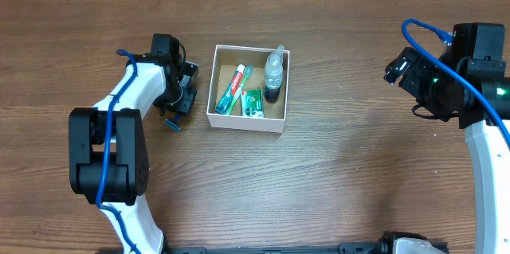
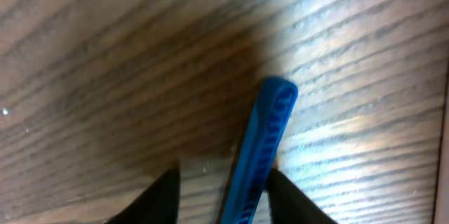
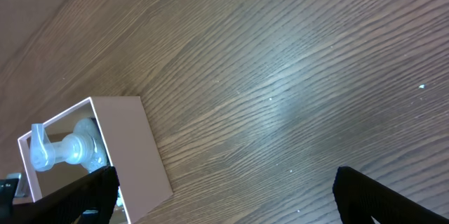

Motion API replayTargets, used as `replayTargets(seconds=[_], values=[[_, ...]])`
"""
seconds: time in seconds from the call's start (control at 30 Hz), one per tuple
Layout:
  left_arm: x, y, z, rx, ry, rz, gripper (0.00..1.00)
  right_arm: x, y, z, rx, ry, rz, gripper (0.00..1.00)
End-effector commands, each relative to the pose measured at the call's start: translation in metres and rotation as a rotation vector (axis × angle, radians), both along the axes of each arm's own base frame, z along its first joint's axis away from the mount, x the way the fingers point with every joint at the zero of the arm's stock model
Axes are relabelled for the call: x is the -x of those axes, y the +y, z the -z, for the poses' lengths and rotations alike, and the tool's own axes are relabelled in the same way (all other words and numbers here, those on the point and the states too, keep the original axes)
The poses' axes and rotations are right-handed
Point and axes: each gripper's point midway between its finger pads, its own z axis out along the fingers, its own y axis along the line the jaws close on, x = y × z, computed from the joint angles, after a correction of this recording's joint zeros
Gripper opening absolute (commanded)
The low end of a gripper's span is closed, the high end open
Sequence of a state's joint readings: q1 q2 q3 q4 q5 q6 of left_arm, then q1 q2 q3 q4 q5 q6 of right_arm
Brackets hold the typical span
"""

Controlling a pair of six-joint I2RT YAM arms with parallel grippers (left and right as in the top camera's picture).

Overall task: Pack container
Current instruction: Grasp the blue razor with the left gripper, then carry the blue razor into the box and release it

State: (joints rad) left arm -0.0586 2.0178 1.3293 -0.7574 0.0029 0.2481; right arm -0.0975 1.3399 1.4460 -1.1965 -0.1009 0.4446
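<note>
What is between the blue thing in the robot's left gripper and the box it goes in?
Nothing visible. The blue item sits between the left gripper's fingers, just left of the container, with only bare table between them. The box top is open.

soft even light; left wrist view blurred, glare on table (image 2: 365, 133).

We see a table (image 1: 343, 158) of dark brown wood with the grain running across it. The container (image 1: 247, 120), a square shallow box with white outer walls and a brown inside, sits flat on the table a little left of the middle. A small blue stick-like item (image 1: 172, 124) sits between the left gripper's fingers just left of the container, apart from its wall; we cannot tell what it is.
</note>
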Motion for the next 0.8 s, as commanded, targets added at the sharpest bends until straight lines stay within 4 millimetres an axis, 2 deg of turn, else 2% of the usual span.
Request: replayTargets(seconds=[0.0, 0.17, 0.27, 0.33, 0.43, 0.5, 0.57, 0.63, 0.7, 0.77], values=[[0.010, 0.004, 0.017, -0.017, 0.039, 0.013, 0.15, -0.001, 0.000, -0.004, -0.002, -0.014, 0.004, 1.00], [0.011, 0.003, 0.014, -0.012, 0.048, -0.027, 0.04, -0.001, 0.000, -0.004, -0.002, -0.014, 0.004, 1.00], [0.007, 0.003, 0.002, -0.010, 0.054, -0.044, 0.04, -0.001, 0.000, -0.004, -0.002, -0.014, 0.004, 1.00], [0.001, 0.002, -0.018, -0.005, 0.050, -0.070, 0.04, -0.001, 0.000, -0.004, -0.002, -0.014, 0.004, 1.00], [-0.017, -0.004, -0.070, 0.025, 0.004, -0.095, 0.04, -0.001, 0.000, -0.004, -0.002, -0.014, 0.004, 1.00], [-0.028, -0.024, -0.115, 0.099, -0.045, -0.067, 0.04, -0.001, 0.000, -0.004, -0.002, -0.014, 0.004, 1.00], [-0.033, -0.040, -0.153, 0.128, -0.095, -0.033, 0.04, -0.001, 0.000, -0.004, -0.002, -0.014, 0.004, 1.00], [-0.037, -0.056, -0.179, 0.136, -0.151, 0.007, 0.04, -0.001, 0.000, -0.004, -0.002, -0.014, 0.004, 1.00], [-0.040, -0.077, -0.194, 0.147, -0.193, 0.057, 0.04, -0.001, 0.000, -0.004, -0.002, -0.014, 0.004, 1.00], [-0.039, -0.102, -0.196, 0.156, -0.210, 0.114, 0.04, -0.001, 0.000, -0.004, -0.002, -0.014, 0.004, 1.00]])
